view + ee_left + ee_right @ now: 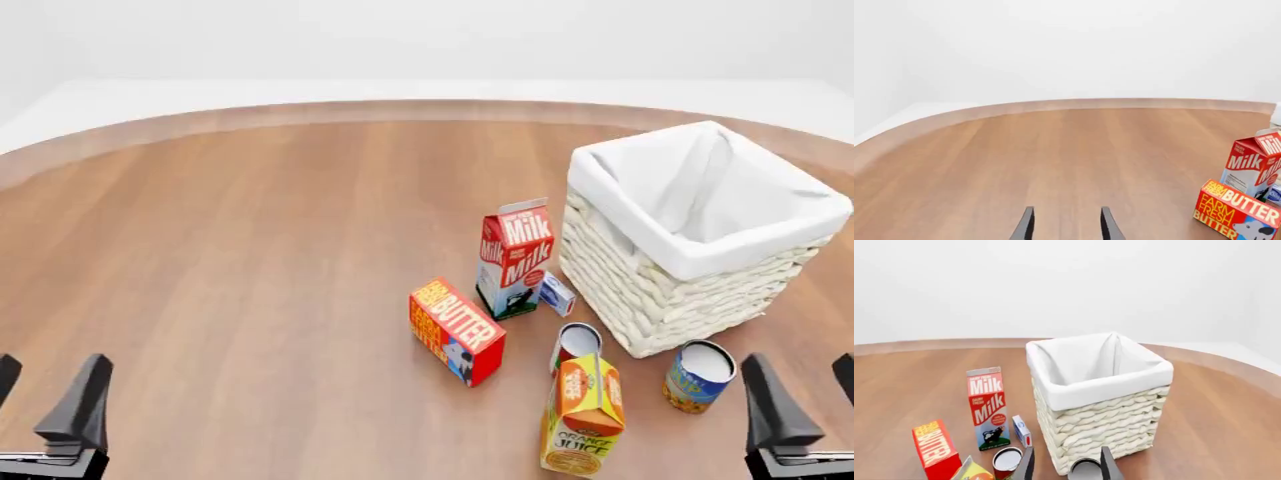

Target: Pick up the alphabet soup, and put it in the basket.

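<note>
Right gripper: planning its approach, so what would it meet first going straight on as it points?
Probably the alphabet soup between the right gripper fingers, then the basket; depth is unclear.

Blue-yellow alphabet soup (pixel 699 376) can upright, just beside cream wicker basket (pixel 667 290), outside it

The basket (pixel 694 270) is cream-white woven wicker with a white cloth lining. The alphabet soup (pixel 698 376) wears a blue and yellow-orange label under a pale top. At the basket's nine o'clock, the milk carton (pixel 514 257) is red and white; the butter box (pixel 455 331) is red with yellow-orange lettering. The table (pixel 240 260) shows brown wood grain.
</note>
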You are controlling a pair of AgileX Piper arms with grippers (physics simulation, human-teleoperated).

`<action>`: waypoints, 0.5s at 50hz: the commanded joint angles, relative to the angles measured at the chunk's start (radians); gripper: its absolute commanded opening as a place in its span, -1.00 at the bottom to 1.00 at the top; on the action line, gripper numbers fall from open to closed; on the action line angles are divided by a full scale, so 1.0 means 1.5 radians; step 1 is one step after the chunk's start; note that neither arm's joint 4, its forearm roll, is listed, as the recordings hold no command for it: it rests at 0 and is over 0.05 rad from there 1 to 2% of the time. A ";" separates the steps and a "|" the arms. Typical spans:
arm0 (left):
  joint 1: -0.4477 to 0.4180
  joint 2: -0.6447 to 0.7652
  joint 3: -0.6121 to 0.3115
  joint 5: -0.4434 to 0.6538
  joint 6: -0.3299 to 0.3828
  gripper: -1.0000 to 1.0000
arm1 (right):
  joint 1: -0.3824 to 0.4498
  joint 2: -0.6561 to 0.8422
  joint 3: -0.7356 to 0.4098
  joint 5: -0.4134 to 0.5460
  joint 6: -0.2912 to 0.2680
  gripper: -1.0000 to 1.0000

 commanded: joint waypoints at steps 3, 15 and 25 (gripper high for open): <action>0.000 0.000 0.000 0.000 0.000 1.00 | 0.006 0.007 0.000 -0.004 -0.004 1.00; 0.000 0.000 0.000 0.000 0.000 1.00 | 0.024 0.037 -0.003 -0.024 -0.019 1.00; 0.000 0.000 0.000 0.000 0.000 1.00 | 0.027 0.078 -0.010 -0.038 -0.042 1.00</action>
